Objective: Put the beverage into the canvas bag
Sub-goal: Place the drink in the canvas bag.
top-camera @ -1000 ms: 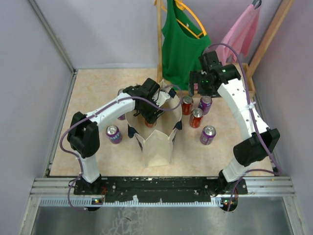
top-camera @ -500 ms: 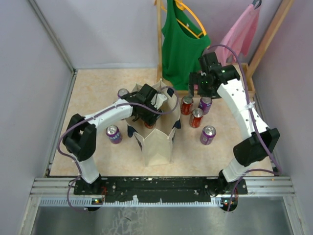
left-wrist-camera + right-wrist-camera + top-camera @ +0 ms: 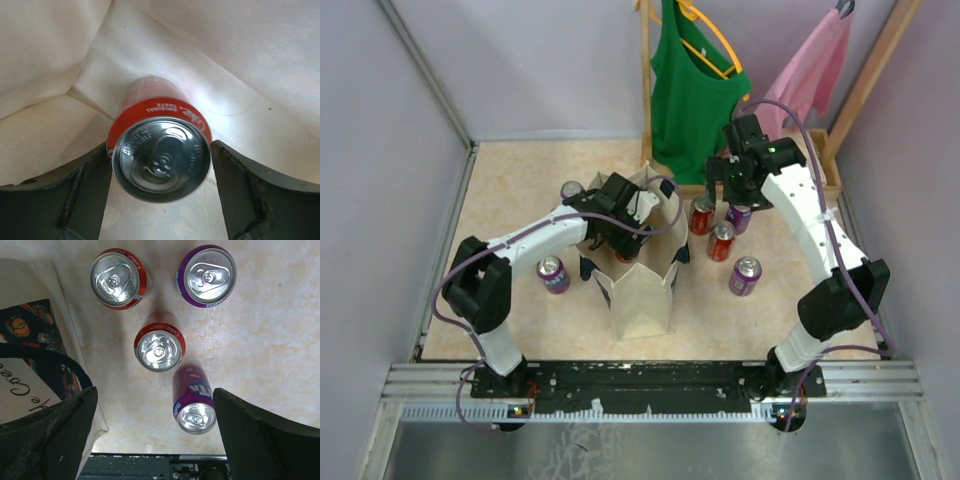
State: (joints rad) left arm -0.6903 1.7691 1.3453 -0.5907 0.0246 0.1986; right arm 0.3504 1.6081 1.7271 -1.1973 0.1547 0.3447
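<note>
The cream canvas bag with dark straps stands upright mid-table. My left gripper reaches down into its open top. In the left wrist view the bag's pale inner walls surround a red cola can standing upright between my fingers; the left gripper is opening around it. My right gripper is open and empty, high above the cans right of the bag. Its wrist view shows the bag's printed side at the left.
Right of the bag stand two red cans and two purple cans. Two more purple cans stand left of it. A wooden rack with green and pink garments is at the back.
My left gripper has opened a little more inside the bag with the red can. My right gripper has moved down a little.
</note>
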